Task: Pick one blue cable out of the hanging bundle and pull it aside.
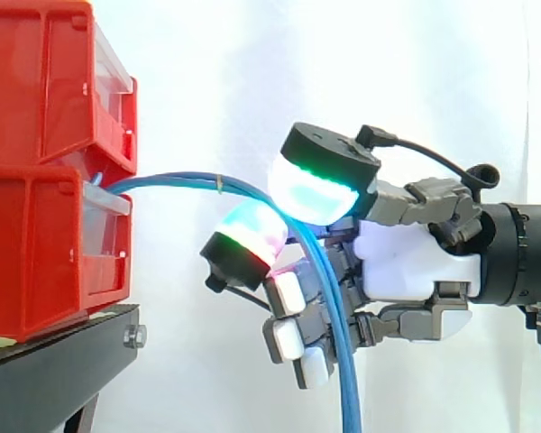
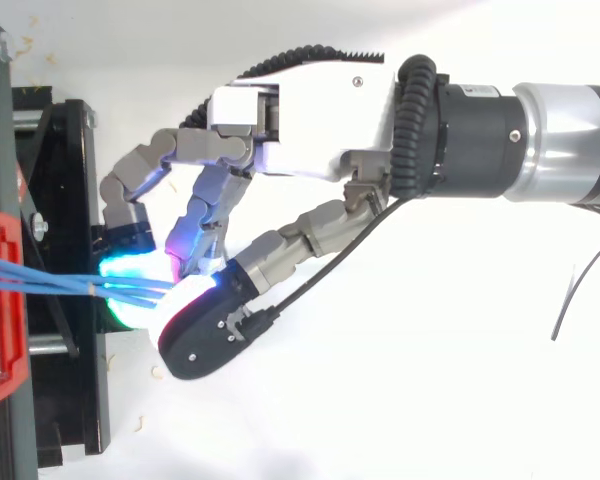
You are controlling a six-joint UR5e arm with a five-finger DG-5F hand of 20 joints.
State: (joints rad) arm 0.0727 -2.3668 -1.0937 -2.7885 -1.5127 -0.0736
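A bundle of several blue cables (image 1: 176,180) comes out of the lower red bin (image 1: 36,262), arches to the right and hangs down past the bottom edge. A small band (image 1: 218,183) ties the bundle near the top of the arch. My hand (image 1: 406,262) reaches in from the right with its fingers curled round the hanging cables. From above, the blue cables (image 2: 40,272) run from the bin front (image 2: 5,300) and end between two glowing fingertips (image 2: 130,270) of the hand (image 2: 300,120). I cannot tell how many strands lie in the pinch.
A second red bin (image 1: 36,90) is stacked on the lower one, both on a black stand (image 1: 54,361) at the left. A white curtain hangs behind. The stand's black frame (image 2: 70,200) lies just left of the fingertips.
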